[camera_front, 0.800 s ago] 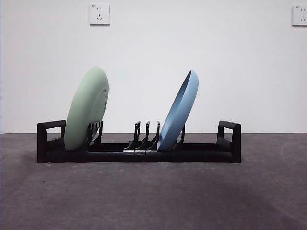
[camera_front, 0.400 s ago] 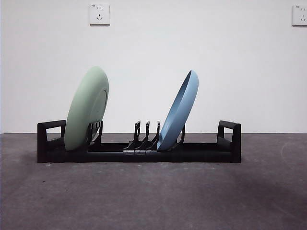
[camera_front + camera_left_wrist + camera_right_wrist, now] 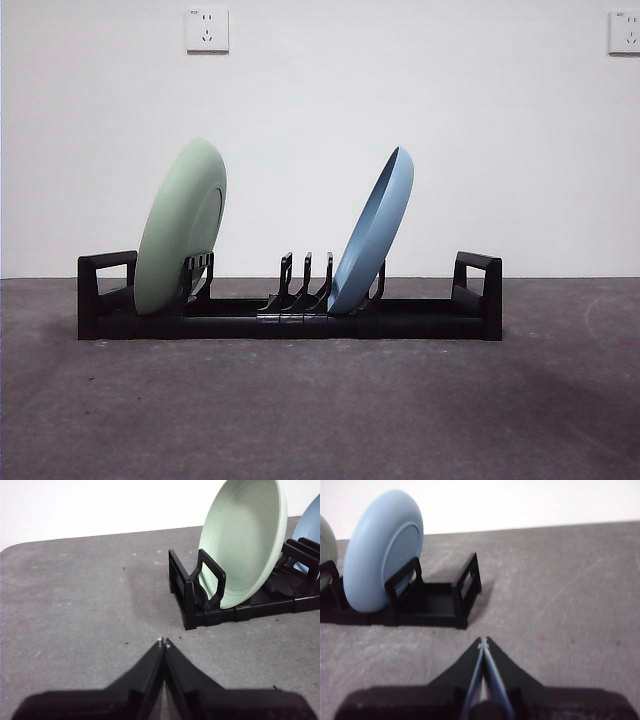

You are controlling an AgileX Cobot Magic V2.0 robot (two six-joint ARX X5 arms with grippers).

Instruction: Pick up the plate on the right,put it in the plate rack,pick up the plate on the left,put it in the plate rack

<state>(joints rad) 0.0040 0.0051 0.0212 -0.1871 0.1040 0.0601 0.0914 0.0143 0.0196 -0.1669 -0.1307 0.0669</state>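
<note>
The grey table (image 3: pixel 320 410) fills the lower part of the front view, with a white wall (image 3: pixel 320 120) behind it carrying two power sockets, one at upper left (image 3: pixel 207 29) and one at the far right edge (image 3: pixel 625 32).

Across the middle of the table sits the plate rack (image 3: pixel 290 318), long, low and black, a blocky loop handle at each end. And look, both plates are in it. The green plate (image 3: pixel 180 228) stands on edge near the rack's left end, tilted with its top leaning to the right, resting against the prongs just behind the left handle. The blue plate (image 3: pixel 372 232) stands to the right of centre, tilted the same way, its lower rim down among the prongs. Three bare prongs (image 3: pixel 305 280) stand between the two plates, which are well apart from each other.

Now the wrist cameras. The left gripper (image 3: pixel 163 642) hangs over bare table near the rack's green-plate end, clear of it, jaws pressed together and holding nothing. From there the green plate (image 3: pixel 245 540) shows its hollow face behind the loop handle (image 3: pixel 210 580).

The right gripper (image 3: pixel 483 642) is over the table near the opposite end of the rack, also apart from it, jaws closed tip to tip and empty. Its camera shows the blue plate (image 3: pixel 380 550) from the back, beside the other end handle (image 3: pixel 467 587).

Neither arm shows in the front view.
</note>
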